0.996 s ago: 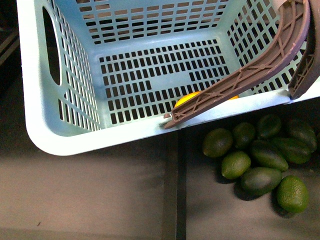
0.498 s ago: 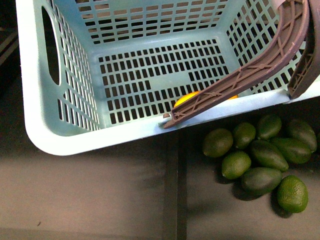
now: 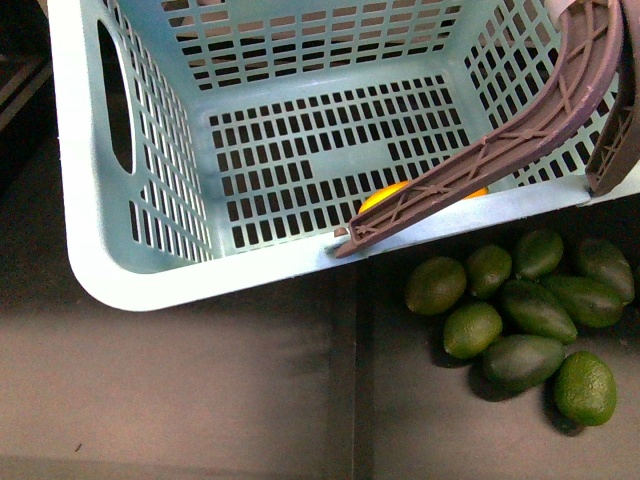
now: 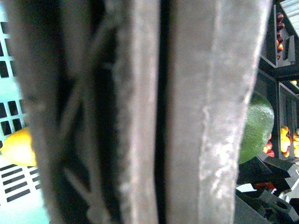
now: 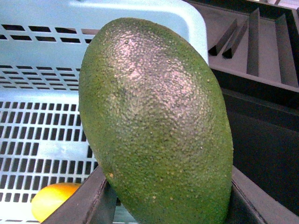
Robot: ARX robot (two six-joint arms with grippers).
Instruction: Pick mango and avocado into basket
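Observation:
The light teal basket [image 3: 150, 290] fills the upper part of the front view, its brown handles [image 3: 520, 130] folded across its right side. The yellow-orange mango [image 3: 380, 196] lies on the basket floor, half hidden under a handle, and also shows as mango [image 5: 51, 198] and mango [image 4: 16, 147]. My left gripper is shut on the brown handle [image 4: 187, 112], which fills the left wrist view and hides its fingers. My right gripper [image 5: 168, 205] is shut on the avocado [image 5: 154, 126], dark green and pebbled, held upright over the basket rim [image 5: 140, 11]. That avocado [image 4: 257, 123] peeks from behind the handle.
Several loose avocados [image 3: 520, 320] lie in a pile on the dark shelf right of a divider strip [image 3: 345, 380], just in front of the basket. Ridged dark shelving [image 5: 261, 56] runs beside the basket. Bins of red and yellow fruit [image 4: 280, 44] stand further off.
The basket has shifted slightly to the right in the front view. The pile of avocados has not moved.

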